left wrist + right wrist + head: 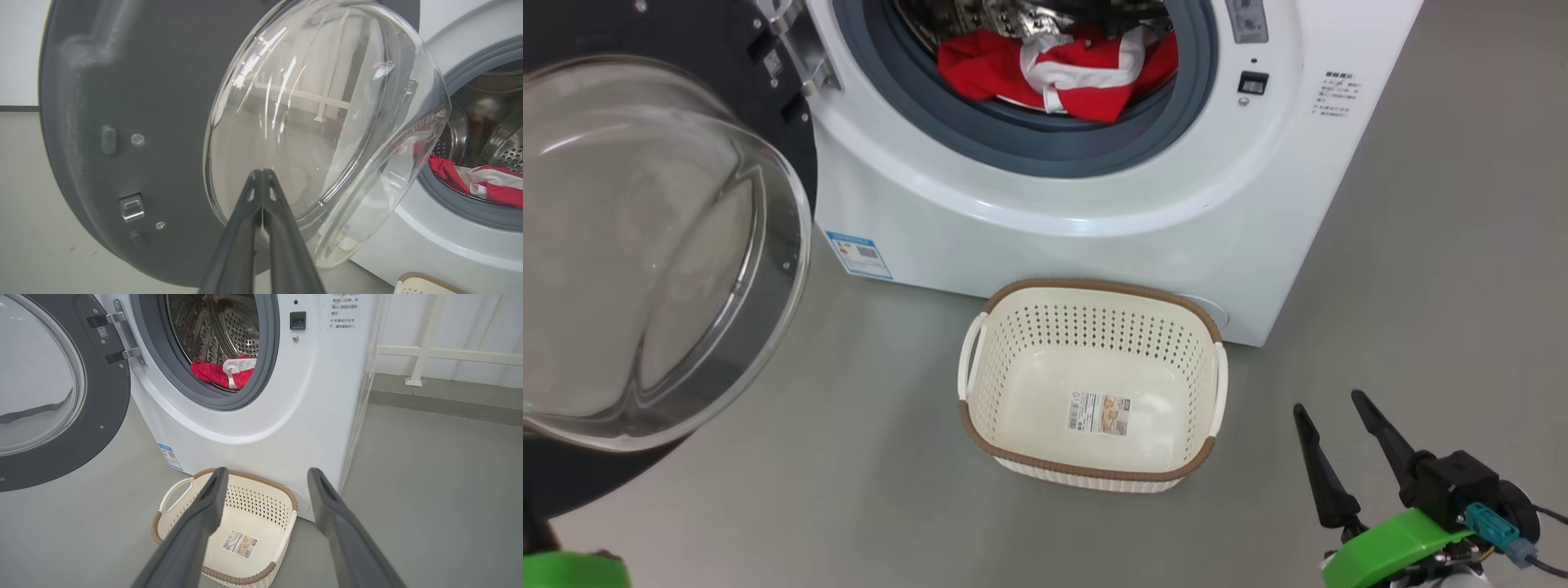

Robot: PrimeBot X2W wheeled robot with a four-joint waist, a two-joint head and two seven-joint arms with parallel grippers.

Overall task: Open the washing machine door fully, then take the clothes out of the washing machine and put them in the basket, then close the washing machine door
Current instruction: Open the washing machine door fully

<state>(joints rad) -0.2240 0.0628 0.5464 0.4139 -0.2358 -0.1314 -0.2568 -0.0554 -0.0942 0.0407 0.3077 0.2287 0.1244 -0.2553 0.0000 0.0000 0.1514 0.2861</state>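
Glass-bowled washing machine door (310, 122), just ahead of closed left hand (261, 173)

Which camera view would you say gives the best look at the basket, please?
The head view: the basket sits whole and unobstructed, empty apart from its sticker. The right wrist view shows it partly behind the fingers of the right gripper. The left wrist view catches a corner of its rim.
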